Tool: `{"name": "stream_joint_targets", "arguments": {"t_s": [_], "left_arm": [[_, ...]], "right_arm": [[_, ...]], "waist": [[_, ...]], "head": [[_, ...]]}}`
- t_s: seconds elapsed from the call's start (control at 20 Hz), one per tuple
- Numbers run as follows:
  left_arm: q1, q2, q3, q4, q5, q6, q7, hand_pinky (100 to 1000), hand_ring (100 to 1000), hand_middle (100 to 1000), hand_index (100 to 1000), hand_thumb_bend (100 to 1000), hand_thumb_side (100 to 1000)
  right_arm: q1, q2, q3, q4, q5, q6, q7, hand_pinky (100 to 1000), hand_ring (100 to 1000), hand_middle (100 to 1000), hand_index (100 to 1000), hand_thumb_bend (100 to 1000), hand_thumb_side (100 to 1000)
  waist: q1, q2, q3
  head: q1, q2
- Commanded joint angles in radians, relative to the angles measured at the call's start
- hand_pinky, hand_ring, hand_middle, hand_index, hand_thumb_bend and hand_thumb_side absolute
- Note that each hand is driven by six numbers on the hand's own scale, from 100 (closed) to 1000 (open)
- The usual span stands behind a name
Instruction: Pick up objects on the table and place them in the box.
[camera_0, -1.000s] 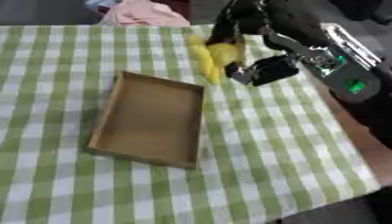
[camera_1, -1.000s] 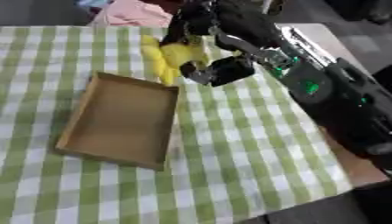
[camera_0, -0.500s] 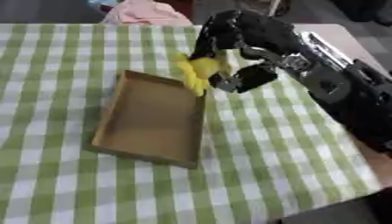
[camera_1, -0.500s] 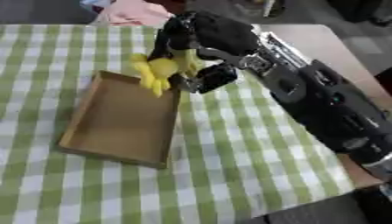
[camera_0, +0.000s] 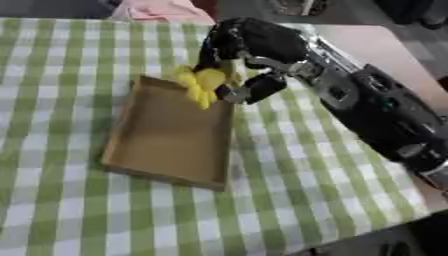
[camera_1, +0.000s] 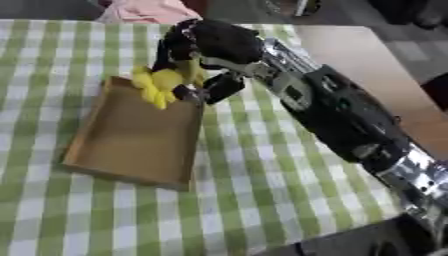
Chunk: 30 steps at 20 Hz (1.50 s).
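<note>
Left eye view: a yellow plush toy (camera_0: 201, 84) is held by the curled fingers of the right hand (camera_0: 249, 47), hanging just below them over the far right corner of the cardboard box (camera_0: 166, 150). Its long axis runs roughly up-down, one end pointing toward the box floor.

Right eye view: the same clasp is seen above the green checked tablecloth (camera_1: 262, 200).

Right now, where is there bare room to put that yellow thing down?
The box floor is bare from its middle to its near end. The checked cloth left of the box and in front of it is also bare. It is crowded at the box's far right corner, where the right hand holds the yellow thing.
</note>
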<state>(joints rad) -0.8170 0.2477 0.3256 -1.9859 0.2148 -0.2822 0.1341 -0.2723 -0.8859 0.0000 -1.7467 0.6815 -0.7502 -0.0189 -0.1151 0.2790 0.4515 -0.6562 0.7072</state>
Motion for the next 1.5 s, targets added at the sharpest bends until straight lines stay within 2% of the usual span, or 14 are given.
{"name": "stream_joint_targets", "arguments": {"t_s": [0.05,0.35,0.85,0.95,1.05,1.2,1.5], "left_arm": [[-0.021,0.006,0.000,-0.014,0.010,0.002,-0.011,658,749,756,624,230,394],[-0.025,-0.004,-0.002,-0.014,0.016,0.006,-0.018,657,749,756,625,232,397],[-0.030,-0.019,-0.009,-0.014,0.018,0.010,-0.014,675,749,757,627,236,399],[-0.031,-0.021,-0.009,-0.014,0.019,0.010,-0.014,675,749,757,627,237,400],[-0.032,-0.022,-0.009,-0.014,0.019,0.011,-0.014,675,749,757,627,238,399],[-0.030,-0.022,-0.008,-0.014,0.019,0.012,-0.014,675,749,758,626,235,403],[-0.029,-0.026,-0.007,-0.014,0.021,0.013,-0.017,675,750,758,624,231,406]], "right_arm": [[-0.018,-0.010,-0.002,0.015,0.029,-0.008,-0.007,668,627,592,728,100,218],[-0.026,0.011,0.019,0.006,0.046,-0.015,-0.002,664,625,592,728,100,227],[-0.050,0.053,0.044,0.012,0.066,-0.004,0.053,666,631,595,728,100,231],[-0.050,0.060,0.051,0.012,0.077,-0.001,0.059,669,637,601,734,100,241],[-0.046,0.068,0.058,0.011,0.087,-0.009,0.080,709,679,634,757,100,276],[-0.041,0.075,0.053,0.009,0.103,-0.023,0.107,791,797,766,844,246,406],[-0.034,0.094,0.053,0.023,0.148,-0.040,0.166,835,861,824,880,309,471]], "waist": [[0.005,-0.014,0.002],[0.004,-0.015,0.007],[0.002,-0.018,0.019],[0.002,-0.018,0.020],[0.002,-0.017,0.019],[0.004,-0.017,0.014],[0.007,-0.014,0.007]], "head": [[-0.001,-0.005],[0.007,-0.007],[-0.017,-0.003],[-0.022,-0.001],[-0.023,-0.002],[-0.020,-0.004],[-0.022,-0.008]]}}
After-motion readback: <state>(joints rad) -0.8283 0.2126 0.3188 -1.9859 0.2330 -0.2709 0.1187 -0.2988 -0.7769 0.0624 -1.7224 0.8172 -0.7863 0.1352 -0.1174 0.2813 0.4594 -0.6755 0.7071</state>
